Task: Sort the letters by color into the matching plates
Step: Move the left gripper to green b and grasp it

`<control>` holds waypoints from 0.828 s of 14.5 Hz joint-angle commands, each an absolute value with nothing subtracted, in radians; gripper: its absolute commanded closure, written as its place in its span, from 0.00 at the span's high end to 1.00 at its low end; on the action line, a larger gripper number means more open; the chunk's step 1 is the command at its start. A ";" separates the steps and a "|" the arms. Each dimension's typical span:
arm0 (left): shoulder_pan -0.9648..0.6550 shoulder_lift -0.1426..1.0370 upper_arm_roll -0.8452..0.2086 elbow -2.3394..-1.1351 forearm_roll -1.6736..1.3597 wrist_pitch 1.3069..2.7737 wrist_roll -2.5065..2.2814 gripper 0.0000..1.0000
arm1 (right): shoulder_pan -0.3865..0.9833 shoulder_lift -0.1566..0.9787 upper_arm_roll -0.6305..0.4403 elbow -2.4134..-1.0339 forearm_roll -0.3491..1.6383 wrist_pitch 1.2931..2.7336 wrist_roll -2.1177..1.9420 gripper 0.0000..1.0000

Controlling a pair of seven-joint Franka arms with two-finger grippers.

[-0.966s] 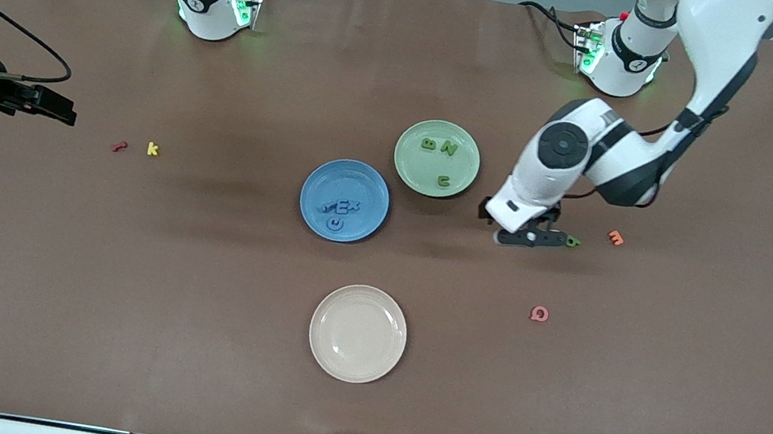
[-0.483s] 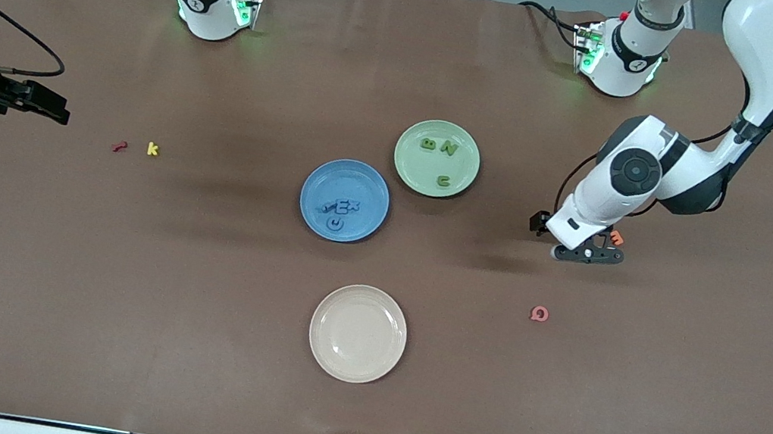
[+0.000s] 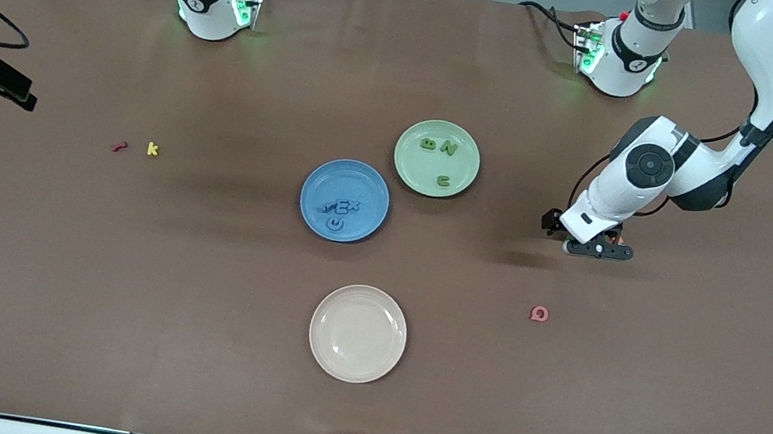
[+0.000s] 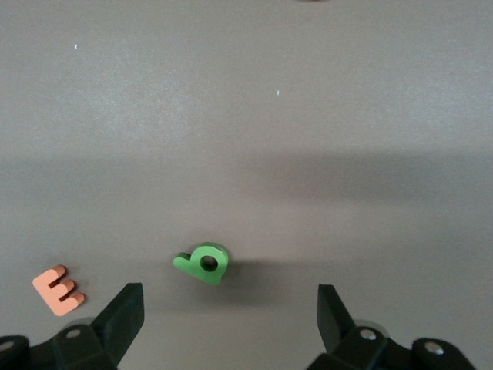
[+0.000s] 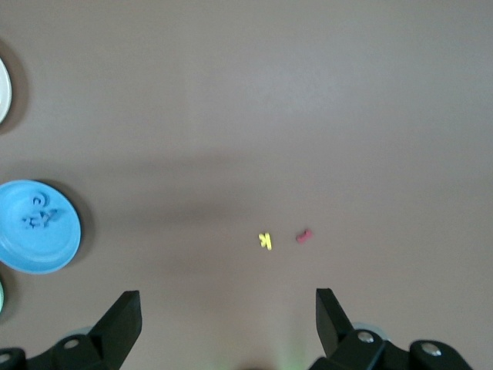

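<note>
The left gripper [image 3: 592, 249] is seen low over the table toward the left arm's end, with its fingers [image 4: 123, 320] spread wide apart and nothing clamped between them. In the left wrist view the green letter b [image 4: 203, 263] is shown lying flat on the brown table [image 3: 189, 310], between the lines of the two fingers and closer to one of them, not touched by either. An orange letter [image 4: 58, 290] is seen just beside that same finger, on its outer side, apart from the green b. In the front view the b itself is hidden by the gripper.

The pale green plate [image 3: 437, 158] is found near the middle of the table, and three green letters, B [image 3: 428, 144], N [image 3: 449, 149] and u [image 3: 443, 180], are held in it. The blue plate [image 3: 344, 200] lies just beside it, nearer to the front camera, and blue letters [image 3: 340, 211] are clustered in it; an E, an x and a c can be made out, while the fourth cannot be told apart.

The right gripper [image 5: 223, 324] is held high over the right arm's end of the table, still rising and drawing back, its fingers wide apart and empty. A cream plate [image 3: 357, 333] is placed nearest the front camera. A pink letter [image 3: 539, 314], a yellow k [image 3: 152, 149] and a small red letter [image 3: 119, 146] are left on the table.
</note>
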State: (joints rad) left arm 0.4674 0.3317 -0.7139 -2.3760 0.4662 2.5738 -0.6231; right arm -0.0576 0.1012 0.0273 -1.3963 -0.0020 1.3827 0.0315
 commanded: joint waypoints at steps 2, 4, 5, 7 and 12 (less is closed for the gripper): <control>0.499 0.334 -0.726 -2.401 0.520 2.623 -0.620 0.99 | -0.093 0.084 0.041 -1.394 0.005 1.316 0.046 1.00; 0.518 0.362 -0.724 -2.401 0.564 2.652 -0.626 0.99 | -0.091 0.055 0.043 -1.417 0.005 1.301 0.046 1.00; 0.534 0.377 -0.724 -2.401 0.590 2.663 -0.629 0.99 | -0.092 0.025 0.044 -1.457 0.006 1.308 0.046 1.00; 0.540 0.394 -0.724 -2.399 0.618 2.665 -0.634 0.98 | -0.087 -0.027 0.046 -1.528 0.006 1.336 0.046 1.00; 0.558 0.426 -0.723 -2.399 0.653 2.678 -0.641 0.93 | -0.086 -0.081 0.049 -1.595 0.015 1.381 0.046 1.00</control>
State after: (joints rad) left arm 0.5452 0.4162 -0.7135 -2.3944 0.6266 2.6572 -0.6250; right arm -0.0743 -0.0412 0.0384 -1.5442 -0.0020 1.3590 0.0315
